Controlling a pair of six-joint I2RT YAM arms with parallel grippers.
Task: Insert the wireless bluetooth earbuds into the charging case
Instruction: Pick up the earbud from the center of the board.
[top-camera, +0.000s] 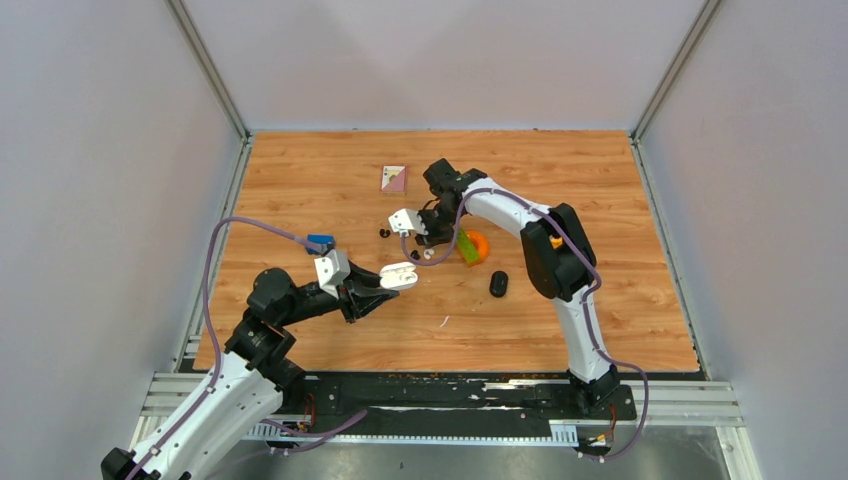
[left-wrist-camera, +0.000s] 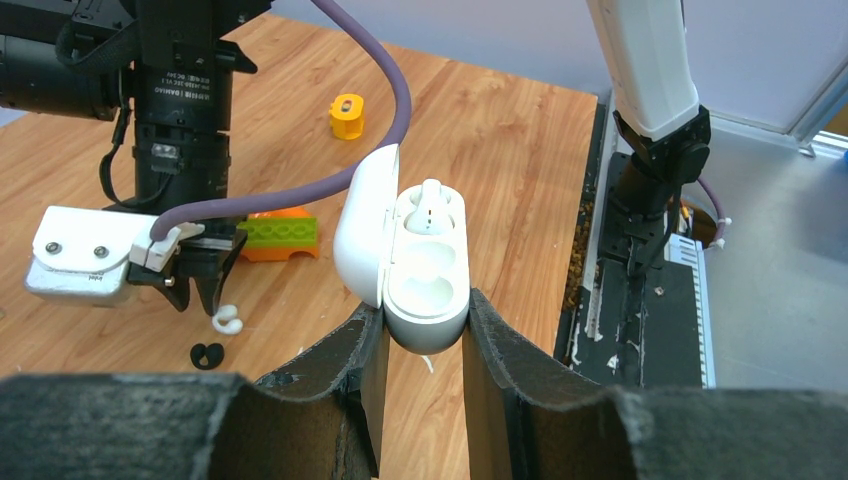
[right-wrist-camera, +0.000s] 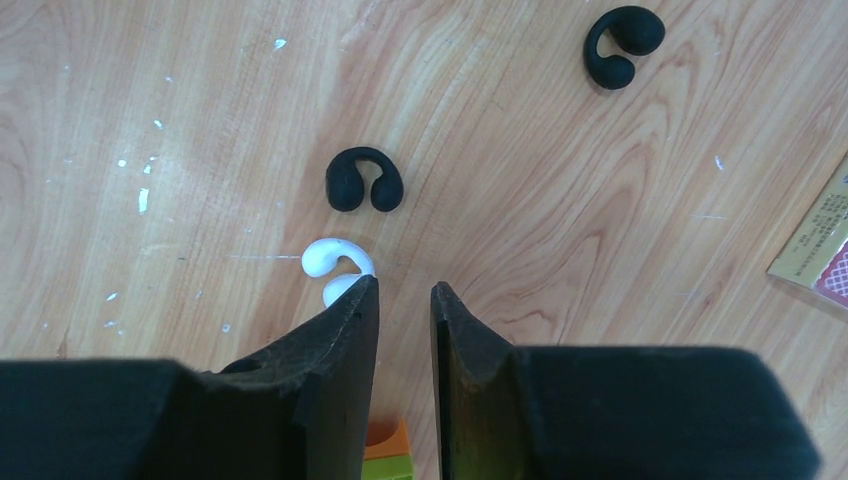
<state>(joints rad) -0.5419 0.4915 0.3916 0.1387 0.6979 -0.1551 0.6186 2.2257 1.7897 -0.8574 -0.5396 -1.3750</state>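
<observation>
My left gripper is shut on the near end of the white charging case, held above the table with its lid swung open to the left. One white earbud sits in the far slot; the near slot is bare. My right gripper points down at the table, jaws slightly open with nothing between them. A white earbud lies on the wood, touching the outside of its left fingertip. Two black earbuds lie further off.
An orange-and-green toy lies just right of the right gripper. A black pill-shaped case lies further right, a small card at the back, and a small yellow piece on the wood.
</observation>
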